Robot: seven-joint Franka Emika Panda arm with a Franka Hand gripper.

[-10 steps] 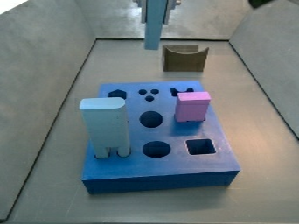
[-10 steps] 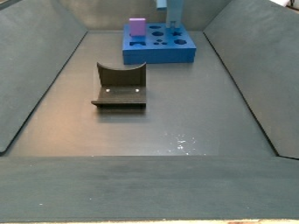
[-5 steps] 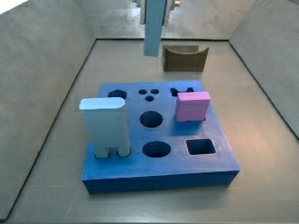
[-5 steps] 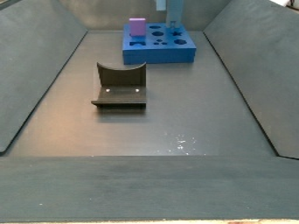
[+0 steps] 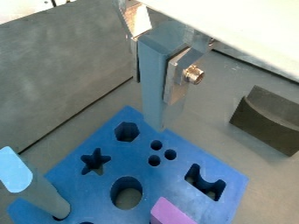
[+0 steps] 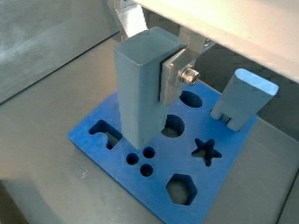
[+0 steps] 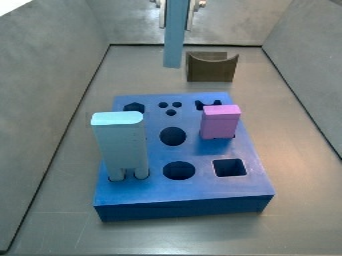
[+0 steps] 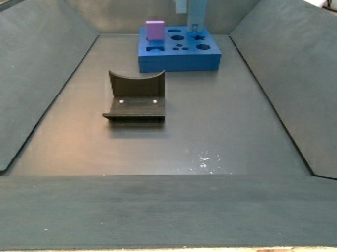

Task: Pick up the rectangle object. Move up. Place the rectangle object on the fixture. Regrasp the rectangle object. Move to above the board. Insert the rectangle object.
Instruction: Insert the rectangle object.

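A: Wrist views, go. What's the rectangle object like?

B: Pale blue-grey slab, plain matte faces, sharp corners, hanging upright. The gripper is clamped on its upper part; a silver finger plate with a brass screw is pressed to one face. Same in both wrist views: slab upright, plate against its side, lower end in the air above the board.

A: Board?

B: Thick bright blue square, smooth. Cut-outs: hexagon, star, round holes, small dots, a notched slot. Pale blue round-topped block stands on it, pink cube at the frame edge. The fixture is dark olive, U-shaped, on the grey floor apart from the board.

A: Side views?

B: In a side view the slab hangs high, over the board; the gripper is mostly cropped out at the top. Tall block and cube stand on the board. In a side view the fixture is near, the board far, the slab small above it.
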